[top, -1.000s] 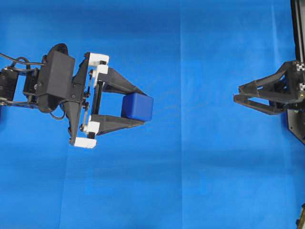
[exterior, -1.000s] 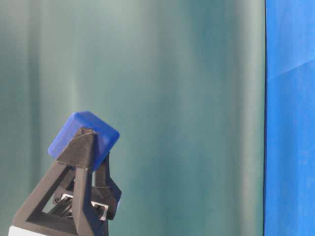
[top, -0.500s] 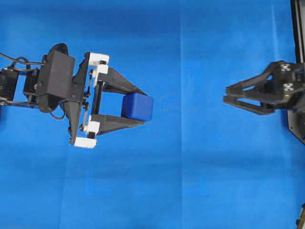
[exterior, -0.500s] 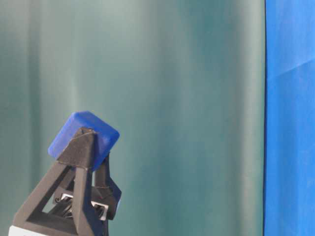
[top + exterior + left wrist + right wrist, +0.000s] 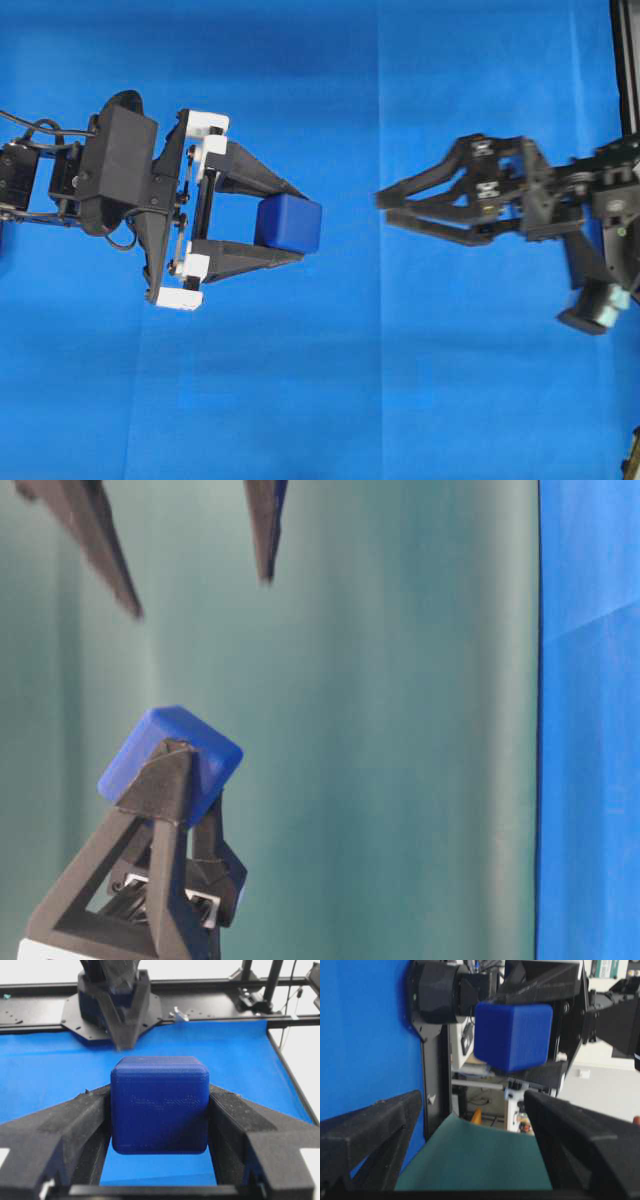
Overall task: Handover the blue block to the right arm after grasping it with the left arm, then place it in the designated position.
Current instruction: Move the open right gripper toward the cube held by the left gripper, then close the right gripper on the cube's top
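Blue-clothed bench [image 5: 400, 400] is lying under both arms. Left arm [image 5: 120, 165] is holding the blue block [image 5: 288, 222] aloft, fingers clamping it. Right arm [image 5: 560, 195] – fingers spread wide, empty – is facing it w/ a gap between. Handover step; next: straddle block, close.

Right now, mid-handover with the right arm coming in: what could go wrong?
1. The left tool pinches the blue block only at its fingertips, so a bump from the incoming arm could knock it loose above the blue cloth.
2. The right tool is open but rolled relative to the left one; its fingers may meet the left fingers instead of free block faces.
3. A gap remains between them; releasing early would drop the block.
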